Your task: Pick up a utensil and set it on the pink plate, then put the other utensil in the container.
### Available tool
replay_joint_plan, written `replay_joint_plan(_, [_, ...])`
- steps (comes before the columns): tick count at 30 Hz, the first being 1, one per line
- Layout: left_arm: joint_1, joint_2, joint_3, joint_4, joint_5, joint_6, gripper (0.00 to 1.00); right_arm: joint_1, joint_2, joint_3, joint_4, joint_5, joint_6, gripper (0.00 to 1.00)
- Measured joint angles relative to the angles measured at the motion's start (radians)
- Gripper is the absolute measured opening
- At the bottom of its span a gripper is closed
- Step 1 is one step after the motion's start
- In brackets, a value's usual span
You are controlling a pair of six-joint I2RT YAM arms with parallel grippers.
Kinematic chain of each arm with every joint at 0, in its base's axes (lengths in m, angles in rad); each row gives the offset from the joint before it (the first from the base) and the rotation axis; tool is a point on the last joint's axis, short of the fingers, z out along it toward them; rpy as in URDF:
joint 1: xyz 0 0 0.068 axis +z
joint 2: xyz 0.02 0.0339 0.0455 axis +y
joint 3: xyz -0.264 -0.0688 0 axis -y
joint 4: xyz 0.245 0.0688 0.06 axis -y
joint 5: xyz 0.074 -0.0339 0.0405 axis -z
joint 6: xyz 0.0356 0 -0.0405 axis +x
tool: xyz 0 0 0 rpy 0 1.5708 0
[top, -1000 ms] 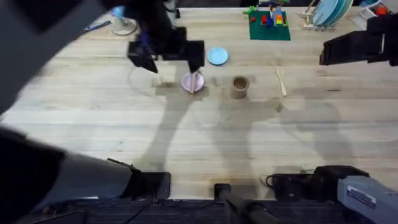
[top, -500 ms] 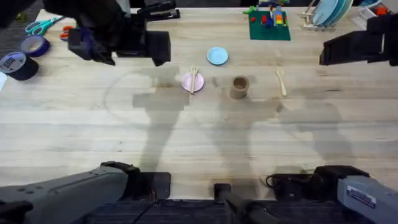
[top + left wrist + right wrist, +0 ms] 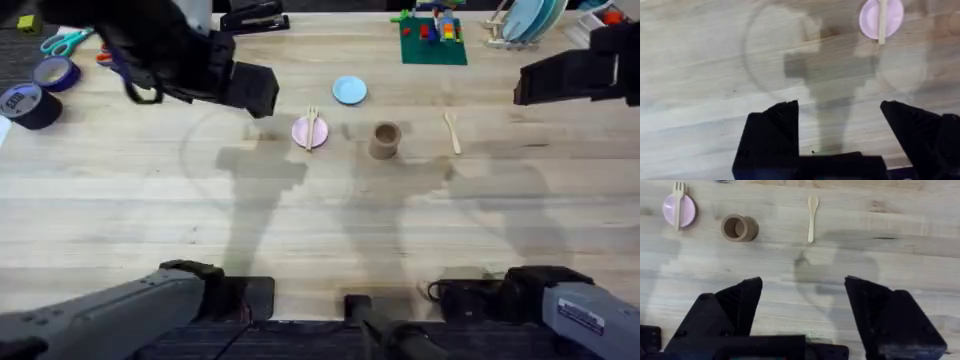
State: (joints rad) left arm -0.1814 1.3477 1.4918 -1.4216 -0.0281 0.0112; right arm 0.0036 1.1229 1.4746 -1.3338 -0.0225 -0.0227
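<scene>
The wooden table (image 3: 330,230) spans the overhead frame. The left gripper (image 3: 840,125) hangs at the upper left, fingers spread and holding nothing; the right gripper (image 3: 802,305) sits at the upper right edge, also spread and empty. Just above centre, the pink plate (image 3: 309,131) carries the fork (image 3: 312,127) lying across it, so the first step looks done. Right of it stands the cup (image 3: 386,139), and further right, apart from it, the spoon (image 3: 452,130) lies flat on the wood. The next move likely falls to the right arm: descend over the spoon, pinch its handle, and lower it into the cup.
</scene>
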Motion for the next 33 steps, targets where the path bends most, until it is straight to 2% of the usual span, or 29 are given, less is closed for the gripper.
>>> replay_joint_plan(3, [0.047, -0.038, 0.0, 0.006, 0.075, 0.074, 0.992, 0.0, 0.0, 0.0, 0.0, 0.0, 0.0, 0.993])
replay_joint_plan(4, [0.103, -0.079, 0.0, 0.008, 0.161, 0.151, 0.992, 0.0, 0.0, 0.0, 0.0, 0.0, 0.0, 0.993])
replay_joint_plan(10, [0.204, -0.127, 0.0, 0.001, 0.33, 0.295, 0.992, 0.0, 0.0, 0.0, 0.0, 0.0, 0.0, 0.994])
replay_joint_plan(13, [0.239, -0.138, 0.0, -0.009, 0.406, 0.361, 0.992, 0.0, 0.001, 0.0, 0.0, 0.0, 0.0, 0.995])
replay_joint_plan(18, [0.263, -0.158, 0.0, -0.003, 0.49, 0.438, 0.992, 0.0, 0.051, 0.004, -0.002, 0.0, 0.0, 0.995])
replay_joint_plan(23, [0.265, -0.173, 0.0, 0.012, 0.522, 0.47, 0.992, 0.0, 0.16, 0.004, 0.012, 0.0, 0.0, 0.995])
replay_joint_plan(24, [0.265, -0.174, 0.0, 0.012, 0.533, 0.48, 0.994, 0.0, 0.274, 0.004, 0.079, 0.006, 0.004, 0.995])
replay_joint_plan(29, [0.265, -0.173, 0.0, 0.012, 0.533, 0.483, 0.994, 0.0, 0.336, -0.003, 0.124, 0.027, 0.006, 0.995])
replay_joint_plan(33, [0.265, -0.174, 0.0, 0.011, 0.533, 0.483, 0.994, 0.0, 0.35, -0.076, 0.21, 0.031, 0.019, 0.995])
